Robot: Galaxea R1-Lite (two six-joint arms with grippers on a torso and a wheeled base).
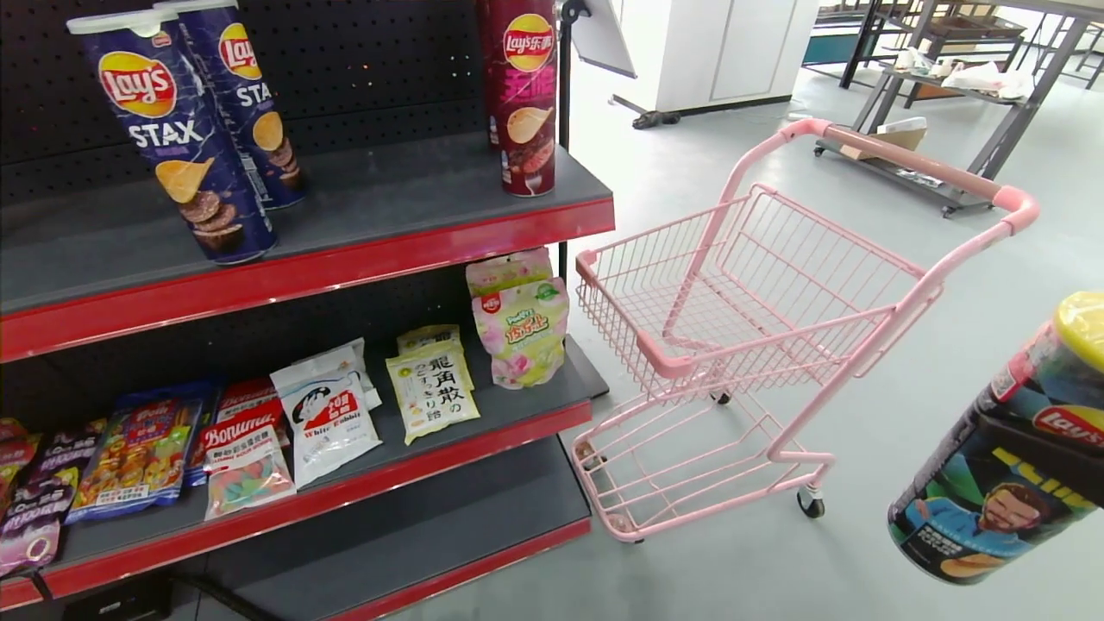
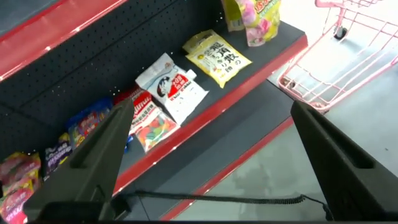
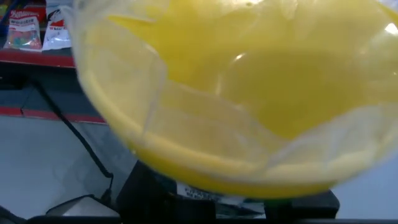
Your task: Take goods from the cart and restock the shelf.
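Right gripper [image 1: 1054, 461] is clamped around a chip can [image 1: 975, 509] at the lower right edge of the frame. The can is tilted with its yellow lid [image 3: 249, 93] uppermost. It is held in the air over the floor [image 1: 673, 164], right of the pink cart [image 1: 664, 358] and apart from it.

Left gripper [image 2: 211, 109] is open. Its 2 dark fingers [image 2: 93, 162] are spread wide with nothing between them, and it hangs in front of the lower shelf levels.

The cart stands centre-right, just beside the right end of the shelf [image 1: 388, 198].

Top level of the shelf:
- 2 blue chip cans stand at upper left, one [image 1: 185, 147] in front and the other [image 1: 254, 103] just behind it. Both are upright and close together.
- 2 dark red cans stand upright near the right end, one behind the other, well apart from the blue pair.

Middle level, lower left of the frame, holds snack bags in a row:
- purple bags [image 1: 26, 500] at the far left
- a blue bag [image 1: 138, 448]
- a red bag [image 1: 246, 457]
- a white bag [image 1: 332, 423]
- a yellow bag [image 1: 431, 388]
- a pink-green pouch [image 1: 522, 319] propped upright at the right end

The bags to the left of the pouch lie leaning back, and some overlap.
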